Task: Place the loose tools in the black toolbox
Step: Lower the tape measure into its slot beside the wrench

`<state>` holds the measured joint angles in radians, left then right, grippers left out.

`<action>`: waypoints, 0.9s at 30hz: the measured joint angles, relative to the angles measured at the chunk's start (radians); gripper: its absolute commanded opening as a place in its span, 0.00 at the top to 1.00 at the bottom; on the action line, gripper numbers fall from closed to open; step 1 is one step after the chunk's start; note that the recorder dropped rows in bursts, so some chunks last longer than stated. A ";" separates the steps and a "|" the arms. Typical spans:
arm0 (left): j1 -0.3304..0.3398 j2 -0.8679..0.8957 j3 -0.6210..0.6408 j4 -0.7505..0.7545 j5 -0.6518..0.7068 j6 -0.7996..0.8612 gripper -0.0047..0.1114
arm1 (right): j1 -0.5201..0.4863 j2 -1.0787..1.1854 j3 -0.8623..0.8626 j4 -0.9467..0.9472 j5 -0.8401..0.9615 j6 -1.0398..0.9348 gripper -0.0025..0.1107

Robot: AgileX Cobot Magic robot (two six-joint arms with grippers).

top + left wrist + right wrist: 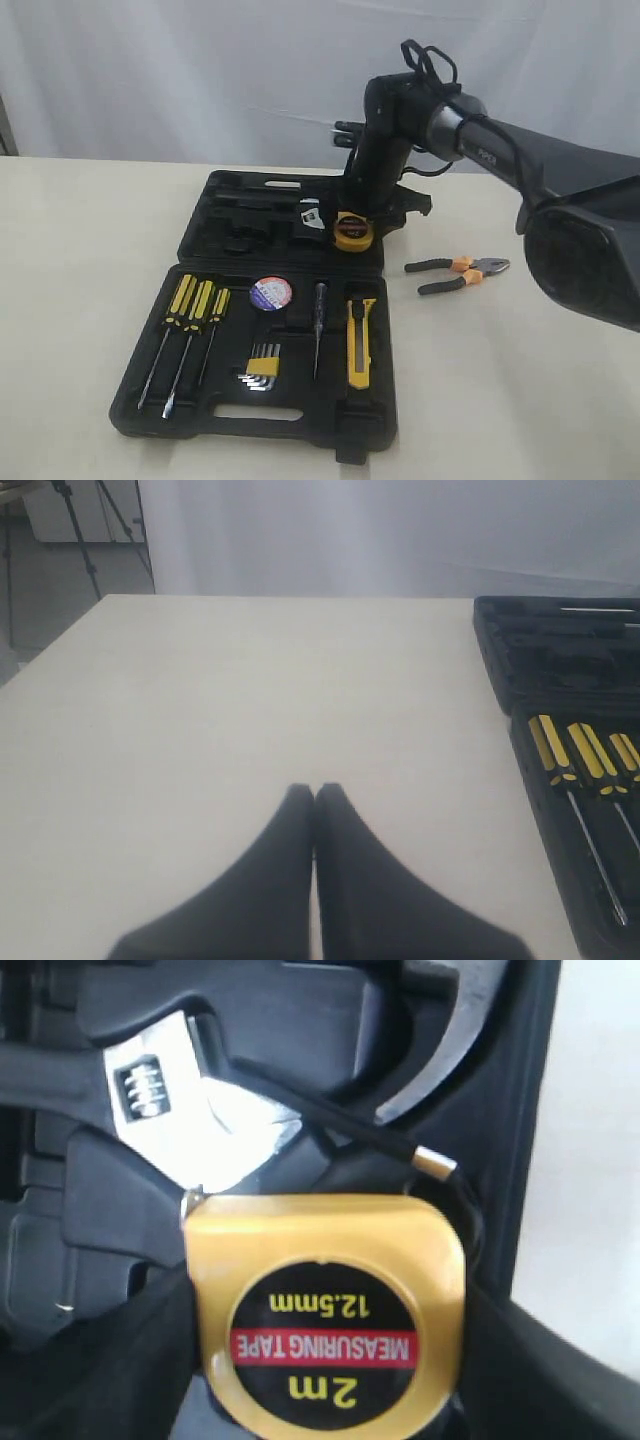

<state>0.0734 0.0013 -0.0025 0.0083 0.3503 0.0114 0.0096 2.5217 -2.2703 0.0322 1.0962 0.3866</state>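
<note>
Your right gripper (352,226) clasped the tape measure (325,1310) over the toolbox (200,420)'s far half. The utility knife (360,342) and tape roll (271,293) sat inside; 1 tool, the pliers (458,273), lay outside on the table (80,300).

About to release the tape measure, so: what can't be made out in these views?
Whether the tape measure sits in its recess: right wrist view, its own body covers it; exterior view, too small against the black toolbox.
How the jaws touch it: right wrist view, only blurred dark shapes beside it.
Most of that toolbox: left wrist view, cut off by the frame edge.
Label text on the tape roll: exterior view, too small.
</note>
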 measured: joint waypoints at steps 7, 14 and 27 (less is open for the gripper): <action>0.000 0.000 0.000 0.000 0.000 0.000 0.96 | 0.031 0.018 -0.006 -0.014 0.039 0.008 0.98; 0.000 0.000 0.000 0.000 0.000 0.000 0.96 | 0.037 0.018 -0.011 -0.038 0.067 0.030 0.98; 0.000 0.000 0.000 0.000 0.000 0.000 0.96 | 0.042 0.018 -0.012 -0.049 0.073 0.033 0.93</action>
<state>0.0734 0.0013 -0.0025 0.0083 0.3503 0.0114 0.0518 2.5394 -2.2820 -0.0173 1.1694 0.4192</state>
